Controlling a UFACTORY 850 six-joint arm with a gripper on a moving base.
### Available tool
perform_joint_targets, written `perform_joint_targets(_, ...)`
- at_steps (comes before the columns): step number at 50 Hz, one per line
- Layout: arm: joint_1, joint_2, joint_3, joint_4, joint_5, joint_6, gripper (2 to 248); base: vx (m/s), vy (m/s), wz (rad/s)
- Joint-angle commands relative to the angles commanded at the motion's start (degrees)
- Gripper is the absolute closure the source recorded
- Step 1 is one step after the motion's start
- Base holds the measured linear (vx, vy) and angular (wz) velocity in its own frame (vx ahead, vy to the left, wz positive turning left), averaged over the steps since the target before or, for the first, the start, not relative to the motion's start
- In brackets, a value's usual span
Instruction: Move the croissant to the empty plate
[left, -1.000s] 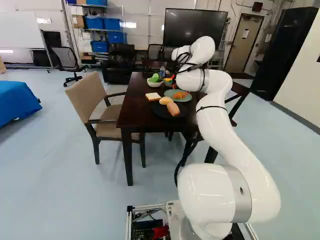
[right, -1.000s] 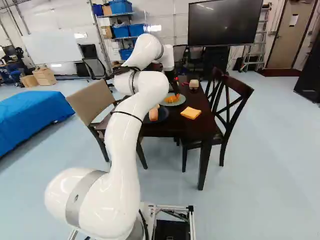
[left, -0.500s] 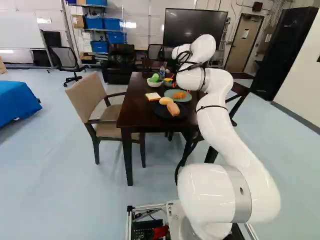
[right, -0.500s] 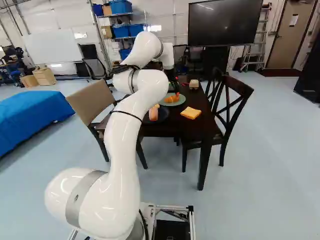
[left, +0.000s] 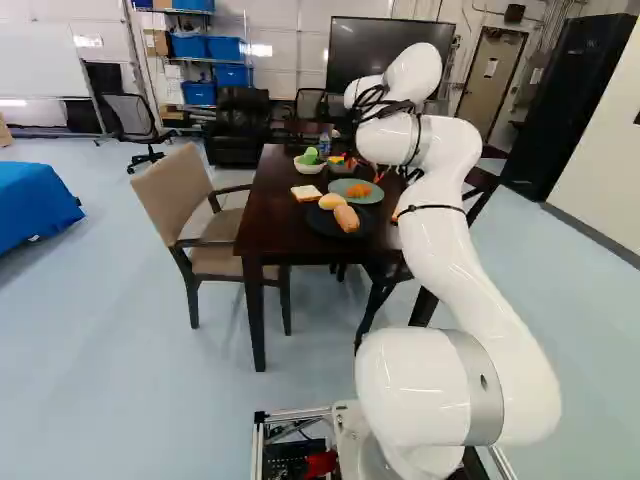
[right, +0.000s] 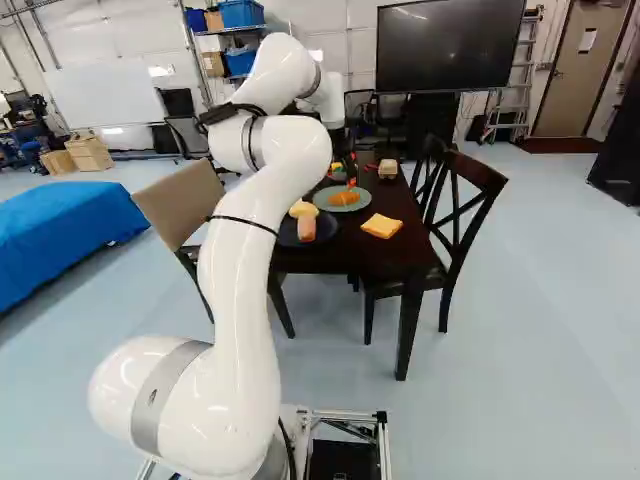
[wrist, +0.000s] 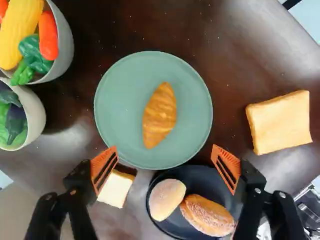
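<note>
two orange pads (wrist: 103, 170) stand wide apart on the gripper (right: 349, 165), the croissant (wrist: 160, 115) untouched ahead of them.

The tabletop (wrist: 225, 30) looks like dark, glossy wood. The green plate (wrist: 117, 105) appears smooth and matt, while the croissant (wrist: 160, 115) has a lightly glossy, ridged surface

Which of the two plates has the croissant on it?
The green plate, bearing only the croissant; the dark plate holds a round roll and a longer roll.
</note>
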Motion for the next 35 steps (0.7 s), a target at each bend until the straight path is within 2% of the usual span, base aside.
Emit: perform_joint_targets(35,-0.3,13.6,15.2,0.0,0.0,0.0,3,0.000,0.000,0.000)
